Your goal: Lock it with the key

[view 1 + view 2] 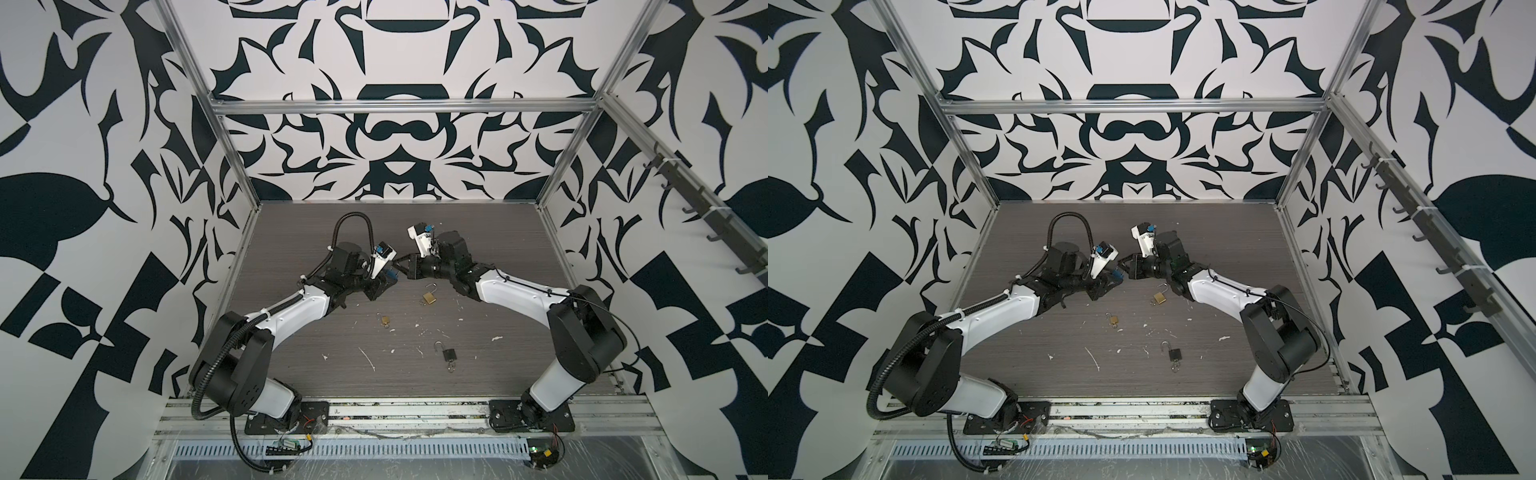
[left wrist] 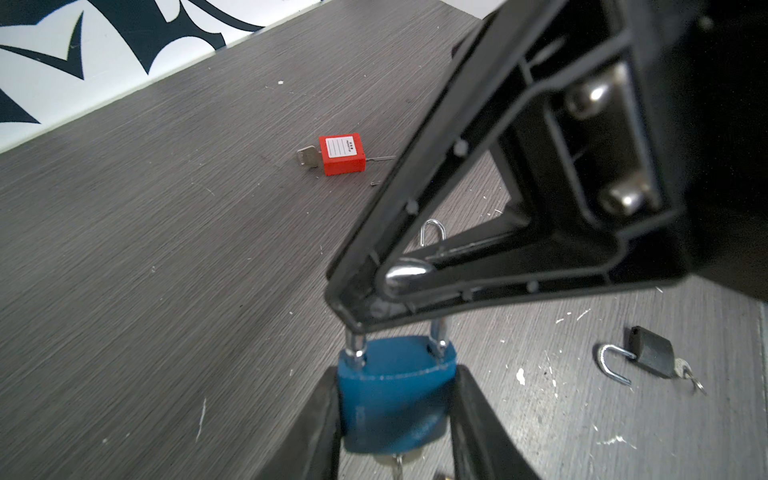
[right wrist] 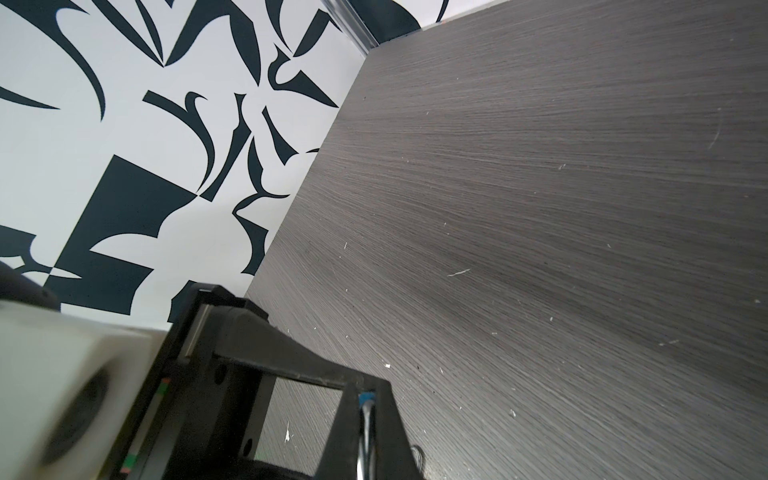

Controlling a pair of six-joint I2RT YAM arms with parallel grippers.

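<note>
Blue padlock (image 1: pixel 390 275) is sitting mid-frame in both top views, between the two arms. Left gripper (image 2: pixel 395 428) is clamping its body; right gripper (image 2: pixel 360 312) is pinching the shackle (image 2: pixel 355 345). The lock's long axis is running gripper to gripper, with the shackle toward the right arm and the key (image 2: pixel 399 464) protruding at the opposite end. Judging: the right gripper is going to have to let go to reach the key.

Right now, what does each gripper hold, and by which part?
Both hold the blue padlock. The left gripper clamps it by its two sides. The right gripper is shut on its shackle, above the blue part.
</note>
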